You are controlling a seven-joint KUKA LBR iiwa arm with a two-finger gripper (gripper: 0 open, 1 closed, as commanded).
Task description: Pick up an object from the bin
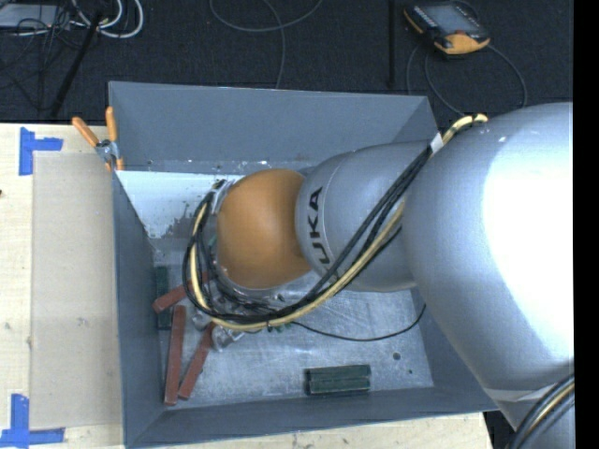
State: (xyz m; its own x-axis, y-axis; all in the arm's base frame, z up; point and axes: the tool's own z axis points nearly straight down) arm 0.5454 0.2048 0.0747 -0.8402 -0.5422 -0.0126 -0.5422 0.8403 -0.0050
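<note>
My gripper [221, 331] is low in the left part of the bin, mostly hidden under the orange wrist cover and cables. Just to its left lie reddish-brown flat sticks: a short one [170, 299] lies angled, a long one [175, 355] runs toward the front wall, and another [195, 367] leans diagonally with its upper end right at the gripper. A small dark green block [164, 317] sits right by the short stick. Whether anything is between the jaws is hidden.
A dark green rectangular block [337, 380] lies flat near the front wall, to the right of the gripper. Another dark piece [161, 278] rests against the left wall. The arm covers the bin's middle and right side.
</note>
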